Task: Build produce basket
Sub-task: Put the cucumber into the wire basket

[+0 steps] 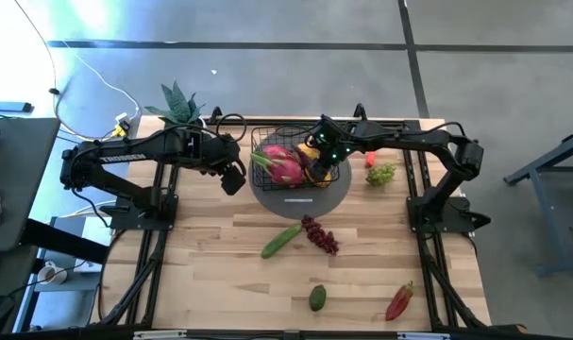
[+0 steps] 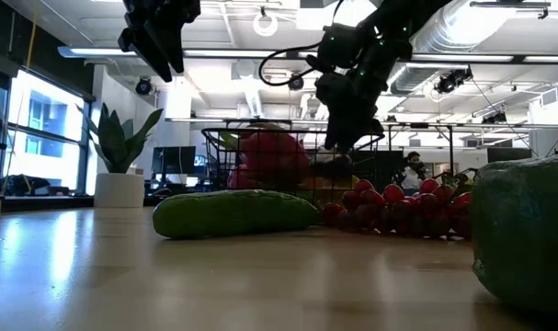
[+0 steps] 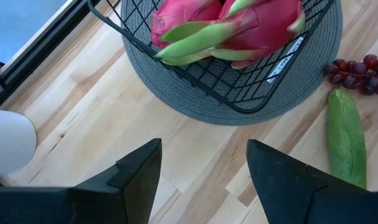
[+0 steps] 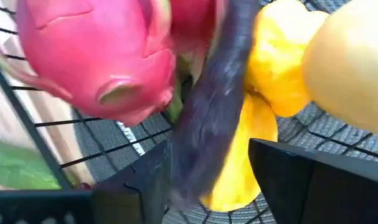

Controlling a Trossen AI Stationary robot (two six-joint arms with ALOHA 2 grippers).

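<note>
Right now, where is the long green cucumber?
In the high view, the long green cucumber lies on the wooden table, just beside the purple grape bunch.

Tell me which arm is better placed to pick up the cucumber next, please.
Probably the left. The left gripper is open and empty beside the basket, and its wrist view already shows the cucumber. The right gripper is inside the basket, a dark purple item between its fingers.
</note>
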